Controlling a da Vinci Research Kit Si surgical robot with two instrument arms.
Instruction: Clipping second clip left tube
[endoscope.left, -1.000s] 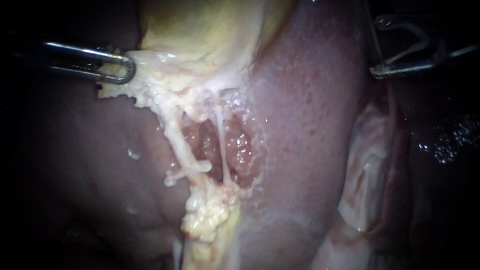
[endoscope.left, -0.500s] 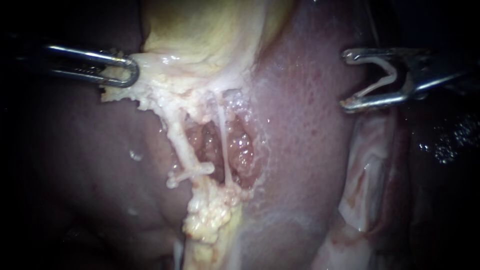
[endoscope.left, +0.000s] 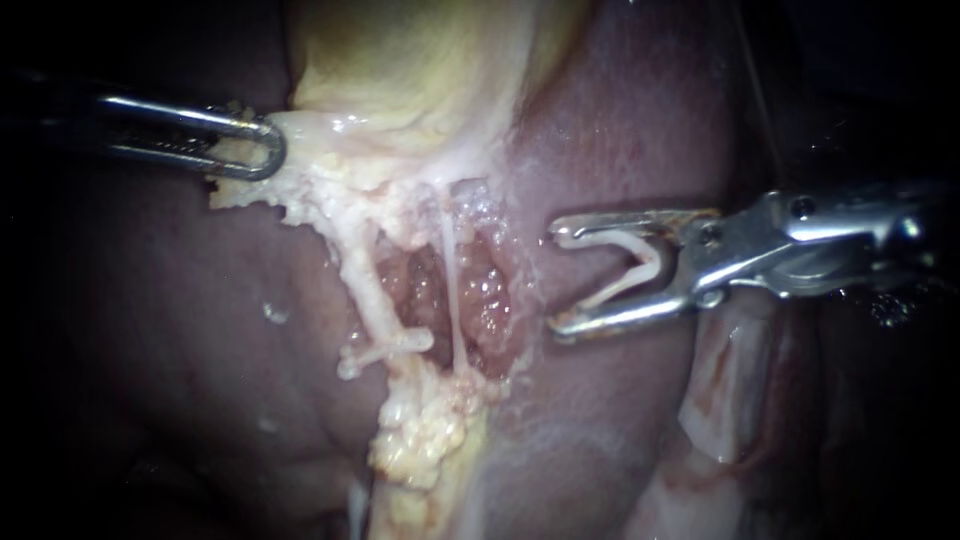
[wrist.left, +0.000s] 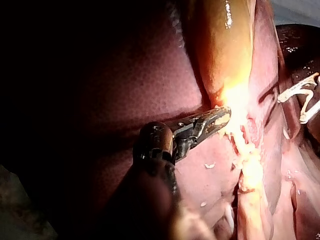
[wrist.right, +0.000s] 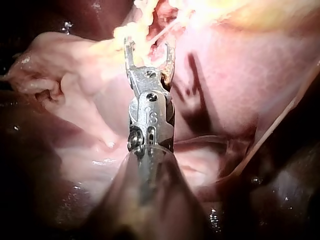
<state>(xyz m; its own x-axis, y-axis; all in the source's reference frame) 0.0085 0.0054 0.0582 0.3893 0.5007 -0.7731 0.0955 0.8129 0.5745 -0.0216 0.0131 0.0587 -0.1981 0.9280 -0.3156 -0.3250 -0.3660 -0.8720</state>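
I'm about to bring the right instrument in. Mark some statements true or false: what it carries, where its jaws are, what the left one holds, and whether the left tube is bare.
1. The right instrument carries a loaded clip between its spread jaws. True.
2. Its jaws are around the left tube. False: they hang over the liver, beside the tubes and clear of both.
3. The left instrument is shut on tissue at the edge of the gallbladder. True.
4. The left tube is bare. False: a clip on the tube lies across its lower end.
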